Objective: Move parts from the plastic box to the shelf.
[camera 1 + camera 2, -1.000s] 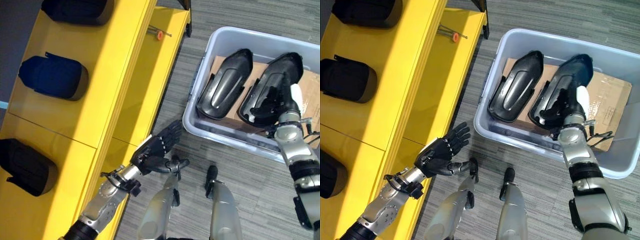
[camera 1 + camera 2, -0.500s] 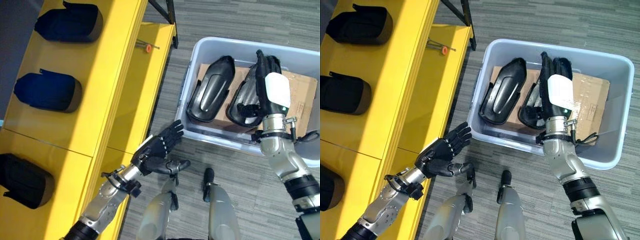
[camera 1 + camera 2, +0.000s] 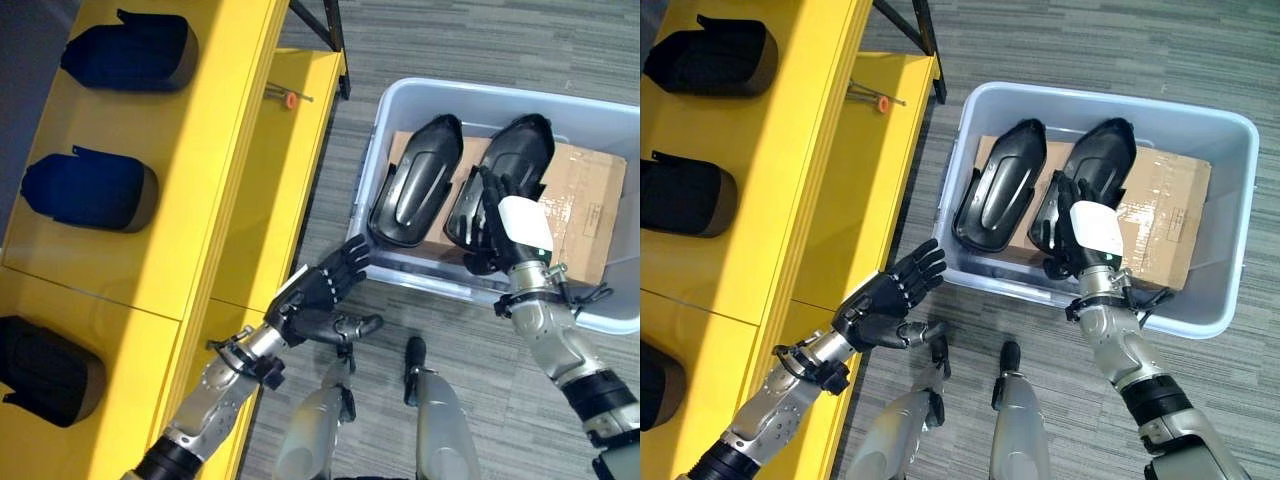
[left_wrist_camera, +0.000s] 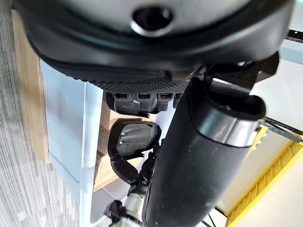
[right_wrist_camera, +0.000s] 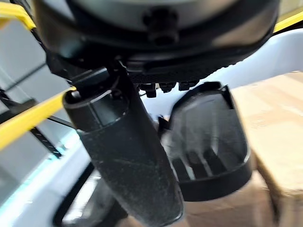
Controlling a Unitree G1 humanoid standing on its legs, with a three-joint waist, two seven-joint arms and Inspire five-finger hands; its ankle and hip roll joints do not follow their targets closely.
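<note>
- We see two black parts side by side on a cardboard sheet (image 3: 1160,215) inside the plastic box (image 3: 1200,310): the left part (image 3: 998,200) and the right part (image 3: 1095,175).
- Our right hand (image 3: 1087,232) lies on the near end of the right part; its fingers do not grip it.
- Our left hand (image 3: 885,300) hovers beside the yellow shelf (image 3: 215,190), fingers spread and relaxed, holding nothing.
- Three more dark parts (image 3: 90,188) sit on the shelf.
</note>
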